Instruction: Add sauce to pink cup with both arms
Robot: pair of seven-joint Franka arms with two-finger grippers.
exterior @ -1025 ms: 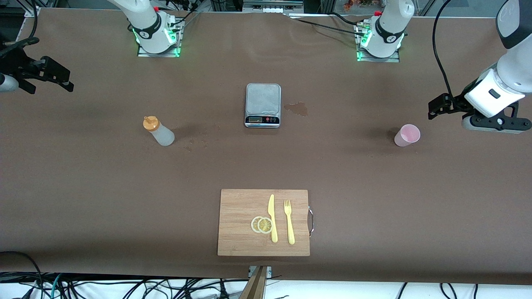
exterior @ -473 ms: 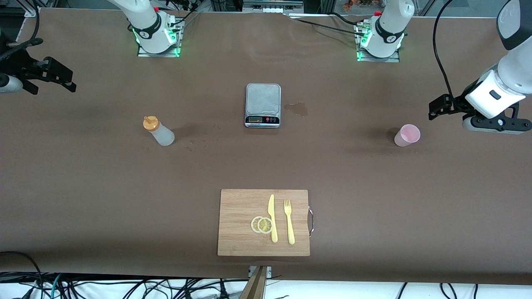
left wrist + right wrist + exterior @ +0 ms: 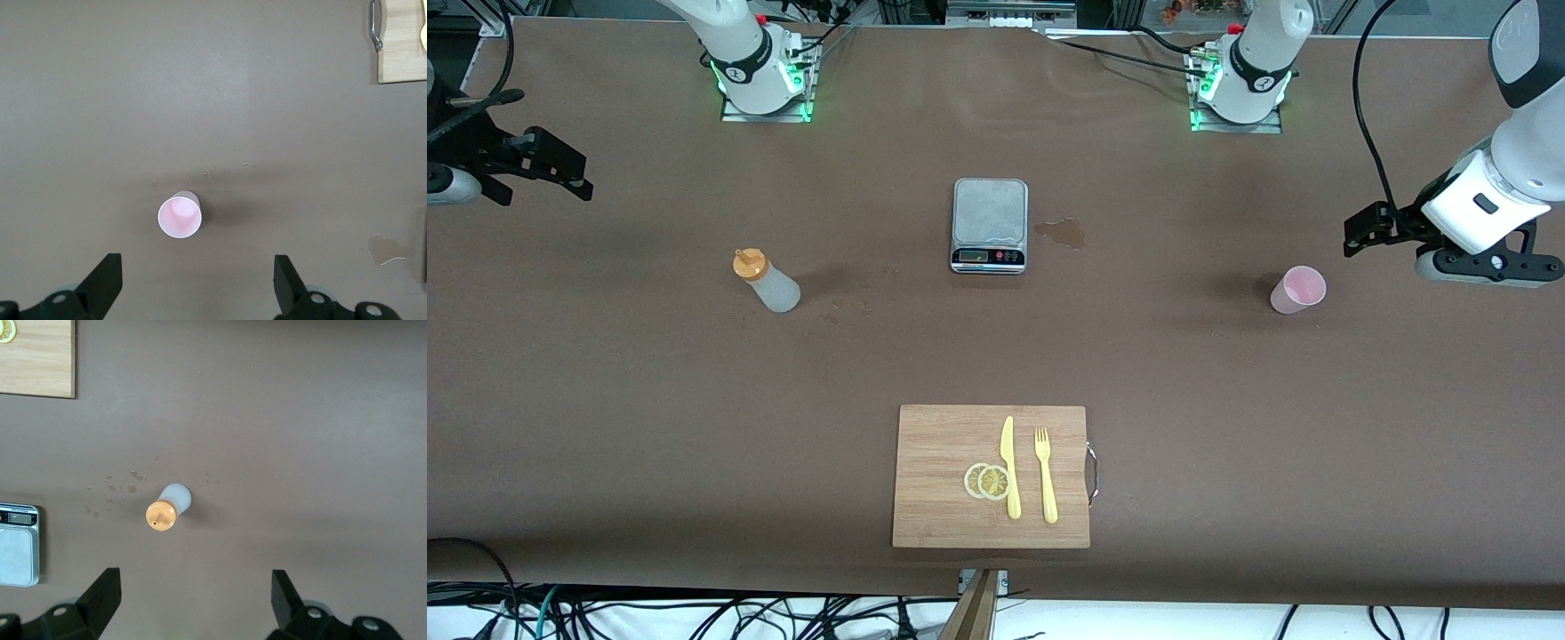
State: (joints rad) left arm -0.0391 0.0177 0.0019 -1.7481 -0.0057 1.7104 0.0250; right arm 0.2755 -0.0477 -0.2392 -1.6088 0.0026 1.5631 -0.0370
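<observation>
Below the left gripper's [image 3: 193, 283] wide jaws stands the tapered pale pink translucent cup [image 3: 179, 215], the right gripper's [image 3: 190, 600] likewise over the upright whitish orange-capped squeeze bottle [image 3: 168, 507]

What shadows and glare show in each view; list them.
Front view: soft dark shadow beside the pink cup, green glow at both bases. Left wrist view: faint shadow streak beside the cup, soft pale glare on the table above it. Right wrist view: sauce bottle evenly lit, sharp.
</observation>
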